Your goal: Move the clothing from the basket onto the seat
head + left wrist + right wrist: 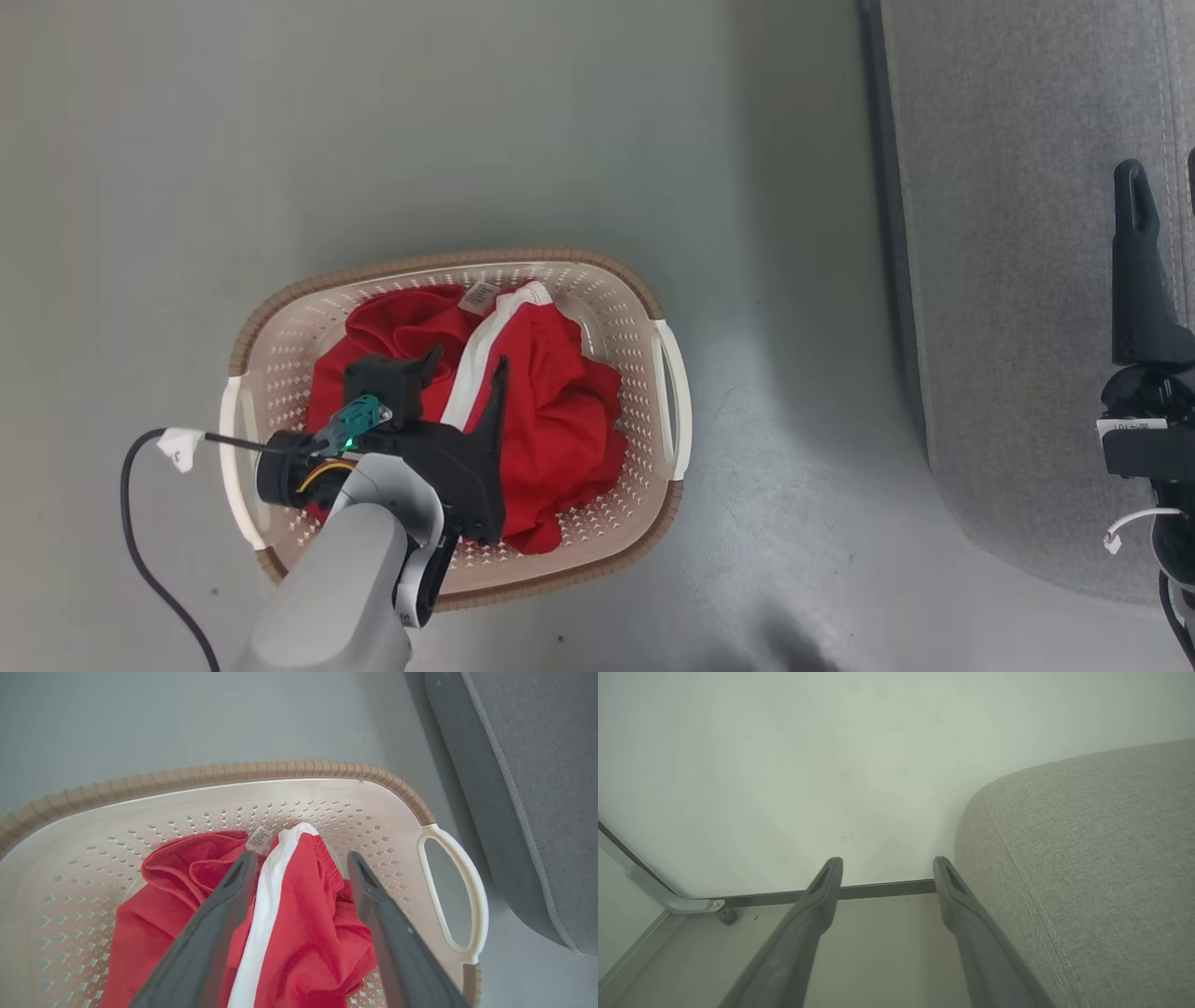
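Note:
The cream basket (pixel 644 308) with a brown rim stands on the grey floor. Crumpled in it is the clothing (pixel 560 411), red with a white stripe and a small label. My left gripper (pixel 467 366) hangs open over the basket. In the left wrist view its fingers (pixel 301 858) stand either side of the white-striped fold of the clothing (pixel 308 924), inside the basket's rim (pixel 233 772); whether they touch the cloth I cannot tell. The grey seat (pixel 1008 280) lies to the right. My right gripper (pixel 1162 182) is open over it, holding nothing, beside the seat's rounded corner (pixel 1087 858).
A black cable with a white tag (pixel 179 446) trails off my left wrist, left of the basket. Bare floor (pixel 794 420) separates basket and seat. The right wrist view has a pale wall (pixel 831 765), a dark baseboard (pixel 878 890) and a metal leg (pixel 672 900).

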Controlling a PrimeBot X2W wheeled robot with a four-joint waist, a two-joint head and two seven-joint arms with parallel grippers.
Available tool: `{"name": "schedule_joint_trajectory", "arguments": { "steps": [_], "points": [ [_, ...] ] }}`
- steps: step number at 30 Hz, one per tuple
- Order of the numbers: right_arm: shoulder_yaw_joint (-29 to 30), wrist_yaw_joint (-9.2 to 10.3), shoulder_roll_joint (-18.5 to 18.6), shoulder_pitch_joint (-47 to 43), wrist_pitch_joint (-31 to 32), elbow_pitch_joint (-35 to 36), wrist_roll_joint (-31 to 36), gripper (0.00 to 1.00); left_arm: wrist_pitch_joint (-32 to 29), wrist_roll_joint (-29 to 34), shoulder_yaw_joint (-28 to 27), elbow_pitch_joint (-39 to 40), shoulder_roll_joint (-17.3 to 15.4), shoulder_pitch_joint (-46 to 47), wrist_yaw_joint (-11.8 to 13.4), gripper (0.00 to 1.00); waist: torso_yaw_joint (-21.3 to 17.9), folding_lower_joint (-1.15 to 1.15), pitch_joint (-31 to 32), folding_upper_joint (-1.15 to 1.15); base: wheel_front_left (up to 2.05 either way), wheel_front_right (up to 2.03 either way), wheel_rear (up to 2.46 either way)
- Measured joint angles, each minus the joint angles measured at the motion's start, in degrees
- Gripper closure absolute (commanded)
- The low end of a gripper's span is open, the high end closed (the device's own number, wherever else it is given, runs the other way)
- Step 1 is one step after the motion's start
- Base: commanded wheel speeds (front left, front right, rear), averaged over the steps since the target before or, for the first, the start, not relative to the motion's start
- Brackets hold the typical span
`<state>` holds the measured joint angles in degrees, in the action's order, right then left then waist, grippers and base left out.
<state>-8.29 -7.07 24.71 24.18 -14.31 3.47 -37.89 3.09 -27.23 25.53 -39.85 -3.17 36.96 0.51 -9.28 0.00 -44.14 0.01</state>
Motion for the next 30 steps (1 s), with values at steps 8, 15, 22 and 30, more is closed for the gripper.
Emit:
{"name": "schedule_joint_trajectory", "arguments": {
  "steps": [8,15,22,30],
  "points": [
    [-0.56,0.00,0.71,1.66,-0.34,0.49,-0.18,0.00,-0.51,0.02,0.99,-4.00,0.19,3.07,0.53,0.00,-0.93,0.00,-2.46,0.00,0.00,0.00,0.00],
    [-1.22,0.00,0.83,2.39,-0.40,0.53,-0.26,0.00,-1.24,0.13,1.41,-7.90,0.22,5.35,0.99,0.00,-1.81,0.00,-4.31,0.00,0.00,0.00,0.00],
    [-2.18,0.00,0.83,2.59,-0.40,0.42,-0.94,0.00,-2.25,0.78,2.65,-11.54,0.34,7.64,1.01,0.00,-2.90,0.00,-5.59,0.00,0.00,0.00,0.00],
    [-2.59,0.00,0.82,2.66,-0.40,0.03,-0.94,0.00,-3.58,0.79,3.25,-15.56,0.48,9.40,1.59,0.00,-3.94,-0.01,-6.46,-0.01,0.00,0.00,0.00]
  ]
}}
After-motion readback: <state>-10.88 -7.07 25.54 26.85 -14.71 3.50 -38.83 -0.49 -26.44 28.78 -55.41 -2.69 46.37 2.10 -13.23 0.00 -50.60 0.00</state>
